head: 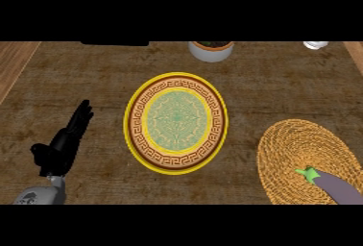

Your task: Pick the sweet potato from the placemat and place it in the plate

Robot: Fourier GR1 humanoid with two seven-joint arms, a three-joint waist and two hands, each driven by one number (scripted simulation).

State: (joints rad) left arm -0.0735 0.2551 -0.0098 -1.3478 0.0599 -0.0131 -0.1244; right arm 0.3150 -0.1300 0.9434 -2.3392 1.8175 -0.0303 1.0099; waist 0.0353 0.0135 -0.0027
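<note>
Resting at lower left of the counter (85, 72), left hand (64, 141) with fingers straight and holding nothing; right hand out of view. Lying untouched on the woven placemat (301, 144), a purple eggplant-like vegetable (337, 187), not a sweet potato. Nothing on the plate (138, 144) yet; pick and place both remaining.

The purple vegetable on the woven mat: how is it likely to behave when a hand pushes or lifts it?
The vegetable looks like an eggplant, not a sweet potato. Its long rounded body would probably roll sideways if nudged. Its smooth skin may slip between fingers. It lies at the woven mat's near right edge, partly cut off by the view, so a push could send it off the mat.
</note>
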